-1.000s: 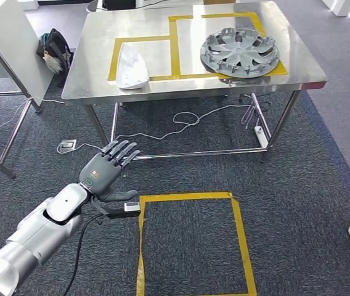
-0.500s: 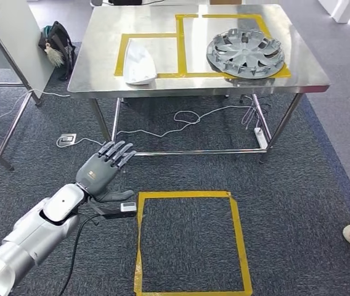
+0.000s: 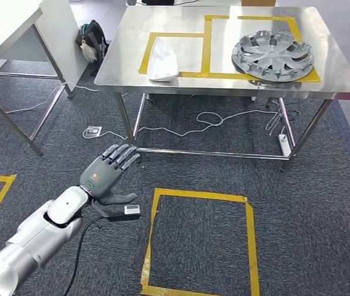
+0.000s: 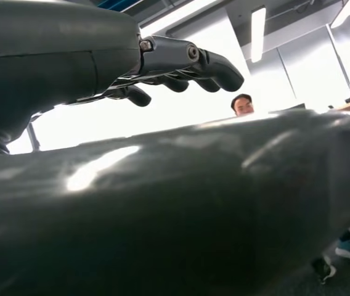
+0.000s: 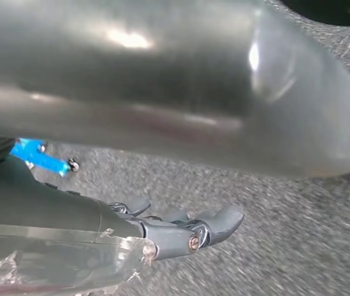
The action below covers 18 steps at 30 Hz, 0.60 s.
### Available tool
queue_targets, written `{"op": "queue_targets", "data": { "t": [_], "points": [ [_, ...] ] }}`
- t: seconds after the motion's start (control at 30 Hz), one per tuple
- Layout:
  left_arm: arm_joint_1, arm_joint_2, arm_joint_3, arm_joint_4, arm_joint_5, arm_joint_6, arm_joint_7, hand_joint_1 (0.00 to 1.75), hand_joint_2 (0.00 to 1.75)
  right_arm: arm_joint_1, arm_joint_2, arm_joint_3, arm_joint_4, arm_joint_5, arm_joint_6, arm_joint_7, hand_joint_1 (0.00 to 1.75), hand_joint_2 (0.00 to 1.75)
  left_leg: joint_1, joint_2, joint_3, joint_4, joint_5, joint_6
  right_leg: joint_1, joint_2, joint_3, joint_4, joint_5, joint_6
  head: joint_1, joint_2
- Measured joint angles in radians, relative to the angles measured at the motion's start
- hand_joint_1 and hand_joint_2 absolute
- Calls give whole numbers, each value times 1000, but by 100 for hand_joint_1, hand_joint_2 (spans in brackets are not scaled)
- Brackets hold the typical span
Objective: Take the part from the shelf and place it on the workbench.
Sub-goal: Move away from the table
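The left hand [image 3: 105, 176] hangs out in front of the robot, low over the carpet, with its fingers [image 3: 124, 154] stretched flat and slightly apart and nothing in them. The right hand [image 5: 182, 231] hangs near the floor in its own wrist view, fingers extended and empty as far as can be seen. The workbench [image 3: 117, 74] stands well ahead and a little to the right of the left hand. Two parts already lie on it: a white panel [image 3: 162, 60] in the left taped box, its long axis running away from the robot, and a grey wheel cover [image 3: 273, 54] in the right box. Both are far out of reach, the panel nearer the left hand. I cannot tell where the shelf is, so the part still to be fetched cannot be placed. A white table [image 3: 5, 24] is cut off at the upper left. In the left wrist view a person [image 4: 243, 105] stands beyond the hand
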Motion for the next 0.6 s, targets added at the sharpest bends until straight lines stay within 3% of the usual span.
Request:
{"op": "queue_targets", "data": {
  "t": [0.07, 0.13, 0.17, 0.2, 0.27, 0.3, 0.33, 0.4, 0.43, 0.5, 0.57, 0.6],
  "points": [
    [0, -1, -2, -1, 0, 0, 0, 0, 0, 2, -1, 0, -1, 1, 0, 1, 0, 0, 1, 40, -58, 134, -72, -8, 3, -26, -6, 0, 4, -6, -5, 0],
    [4, -1, -6, -1, 0, 0, 0, 0, 0, 5, -1, 0, -1, 1, 0, 3, 0, 0, 3, 50, -91, 222, -103, -10, 4, -54, -12, 0, 6, -6, -5, 0],
    [6, -1, -7, -1, 0, 0, 0, 0, 0, 6, -1, 0, -1, 2, 0, 3, 0, 0, 4, 52, -79, 212, -92, -10, 4, -68, -13, 1, 7, -6, -5, 0],
    [6, -1, -8, -1, 0, 0, 0, 0, 0, 5, -1, 0, -2, 2, 0, 4, 0, 0, 4, 58, -48, 165, -67, -9, 4, -82, -14, 1, 8, -5, -5, 0],
    [3, -2, -8, -3, 0, 0, 0, 0, 0, 4, -1, 0, -2, 2, 0, 4, 0, 0, -1, 99, 37, 26, -19, -4, 8, -106, -13, 3, 7, 2, -6, 0],
    [1, -2, -8, -5, 0, 0, 0, 0, 0, 3, -2, 0, -3, 2, 0, 4, 0, 0, -3, 116, 65, -24, -9, 1, 12, -117, -13, 4, 7, 6, -6, 0],
    [0, -3, -8, -6, 1, 0, 0, 0, 0, 3, -2, 0, -3, 2, 0, 4, 0, 0, -6, 127, 77, -51, -6, 6, 15, -128, -12, 4, 6, 11, -7, 0],
    [1, -2, -8, -7, 1, -1, 0, 0, 0, 1, -3, 0, -4, 2, 0, 5, 0, 0, -8, 109, 73, -58, -5, 19, 17, -151, -9, 0, 7, 21, -5, 0],
    [3, 0, -8, -7, 1, -2, 0, 0, 0, 0, -3, 0, -5, 2, 0, 5, 0, 0, -7, 98, 72, -60, -2, 26, 15, -148, -9, 2, 3, 27, -4, 0],
    [1, 0, -9, -8, 1, -3, 0, 0, 0, -1, -3, 0, -7, 3, 0, 6, 0, 0, -4, 77, 69, -63, 4, 39, 12, -104, -33, 56, -34, 35, -2, 0],
    [-1, -5, -10, -8, 1, -6, 0, 0, 0, 2, -3, 0, -8, 4, 0, 9, 0, 0, -3, 53, 66, -63, 8, 48, 12, -49, -94, 189, -101, 37, 2, 0],
    [0, -7, -12, -8, 0, -7, 1, 0, 0, 3, -3, 0, -8, 4, 0, 10, 0, 0, -4, 41, 64, -63, 10, 50, 14, -38, -125, 254, -126, 36, 4, 0]
  ]
}}
